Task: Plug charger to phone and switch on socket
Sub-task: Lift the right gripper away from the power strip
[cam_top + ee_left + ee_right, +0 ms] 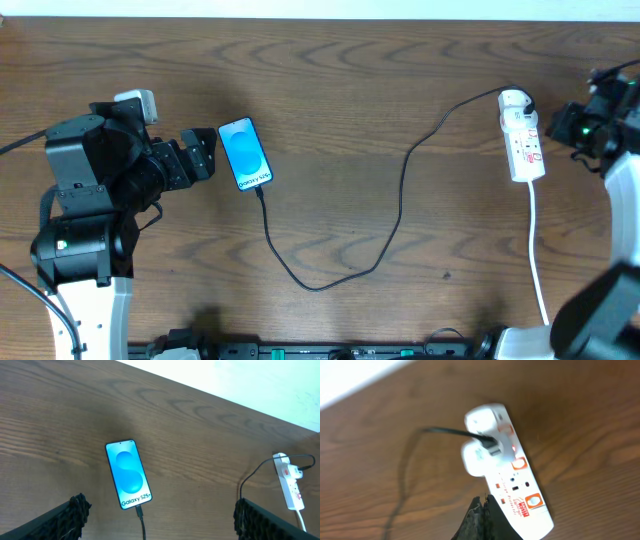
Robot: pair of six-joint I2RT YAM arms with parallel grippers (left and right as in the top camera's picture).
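Observation:
The phone point(245, 153) lies on the wooden table with its blue screen up; it also shows in the left wrist view point(128, 474). The black charger cable point(330, 280) has its plug tip in the phone's bottom edge point(139, 511) and runs to the white socket strip point(522, 135). My left gripper point(198, 155) is open just left of the phone, its fingers apart point(160, 520). My right gripper point(482, 510) is shut and empty, hovering over the strip point(512, 475) beside its red switches. A rounded white plug head point(480, 455) sits in the strip.
The strip's white cord point(537, 250) runs toward the table's front edge. The table's far edge meets a white wall point(240, 380). Bare wood lies between phone and strip.

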